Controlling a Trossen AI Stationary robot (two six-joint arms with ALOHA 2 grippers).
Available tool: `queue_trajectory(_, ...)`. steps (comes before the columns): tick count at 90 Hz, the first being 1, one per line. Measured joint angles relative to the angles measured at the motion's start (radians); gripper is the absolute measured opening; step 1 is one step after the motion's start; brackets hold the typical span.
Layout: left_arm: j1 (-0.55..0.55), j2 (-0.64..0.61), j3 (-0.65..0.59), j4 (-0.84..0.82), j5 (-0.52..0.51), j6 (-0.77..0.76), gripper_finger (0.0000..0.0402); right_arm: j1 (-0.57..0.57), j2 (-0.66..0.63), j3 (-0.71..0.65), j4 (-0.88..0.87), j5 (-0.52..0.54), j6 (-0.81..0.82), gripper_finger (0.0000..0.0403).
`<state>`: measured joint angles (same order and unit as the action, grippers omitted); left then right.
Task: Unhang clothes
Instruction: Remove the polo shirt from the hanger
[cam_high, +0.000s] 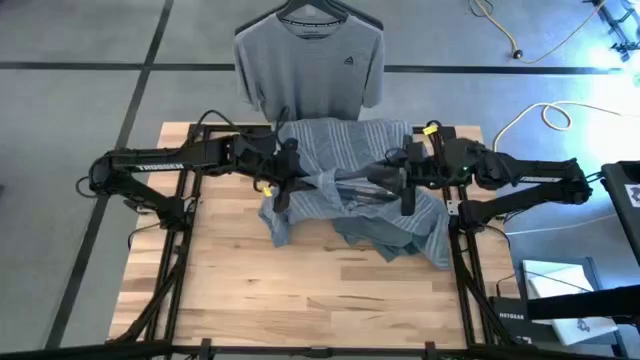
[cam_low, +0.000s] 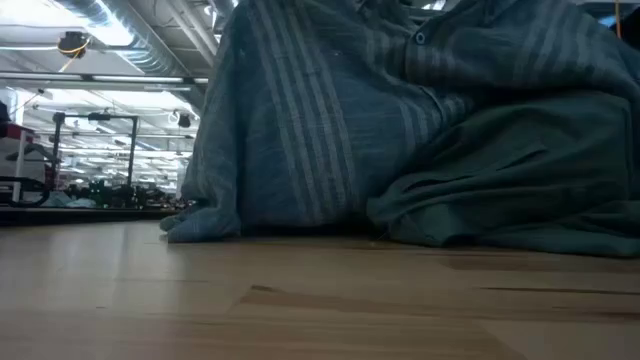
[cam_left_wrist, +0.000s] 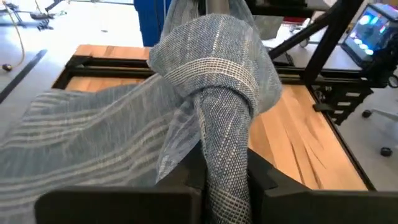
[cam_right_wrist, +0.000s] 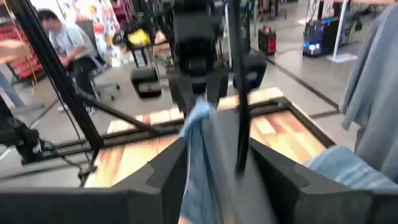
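Observation:
The blue-grey striped shirt (cam_high: 345, 190) lies bunched on the middle of the wooden table between my two grippers. In the low view its lower folds (cam_low: 400, 130) rest on the tabletop. My left gripper (cam_high: 283, 178) is shut on its left side and my right gripper (cam_high: 398, 183) on its right side. The plain grey T-shirt (cam_high: 310, 70) hangs from a dark hanger (cam_high: 315, 8) beyond the table's far edge, and no gripper touches it. A thin dark rod (cam_right_wrist: 239, 93) stands among the cloth at my right fingers. Whether it is a hanger, I cannot tell. My left gripper pinches a rolled, bunched fold of the striped shirt (cam_left_wrist: 222, 149) between its two fingers, several layers thick. The cloth rises out of the fingers in a hump and spreads slack toward the table. My right gripper has a narrow bunch of the blue shirt cloth (cam_right_wrist: 198, 149) between its two fingers, coming level from the table's right. The thin dark rod runs beside the cloth between the fingers. Whether the fingers touch it, I cannot tell. The rest of the shirt lies slack on the table.
Black frame rails (cam_high: 185, 200) run along the table's left and right sides. Bare wood (cam_high: 320, 300) lies toward the near edge. A white box (cam_high: 560, 285) sits off the table at the right. A person (cam_right_wrist: 65, 40) sits in the room beyond.

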<state>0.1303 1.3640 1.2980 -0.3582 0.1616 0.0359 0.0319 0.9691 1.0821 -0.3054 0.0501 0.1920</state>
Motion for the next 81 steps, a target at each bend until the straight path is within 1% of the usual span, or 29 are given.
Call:
queue_trajectory(6,0.0,0.0,0.0,-0.003,-0.004,0.001,0.0027,-0.001,0.0,0.0,-0.002,-0.021,-0.022,0.0088)
queue_trajectory(13,0.0,0.0,0.0,-0.003,0.001,0.002,0.0027,0.0,-0.003,0.0,-0.003,-0.027,-0.035,0.0038)
queue_trajectory(17,0.0,0.0,0.0,-0.002,0.003,0.002,0.0031,0.0,-0.008,0.0,-0.003,-0.034,-0.041,0.0024)
queue_trajectory(34,0.0,-0.008,0.002,0.007,-0.02,-0.007,0.005,0.0,-0.038,-0.001,-0.022,-0.016,-0.035,0.0027)
queue_trajectory(50,0.0,-0.024,0.002,-0.001,-0.051,-0.009,0.0054,0.0,-0.113,-0.001,-0.085,-0.013,-0.039,0.0026)
queue_trajectory(63,0.001,-0.029,0.002,-0.013,-0.057,-0.004,0.0056,0.0,-0.178,-0.001,-0.149,-0.005,-0.034,0.0026)
queue_trajectory(81,0.002,-0.029,0.003,-0.038,-0.059,-0.003,0.0057,0.0,-0.249,-0.001,-0.23,0.011,0.026,0.0026)
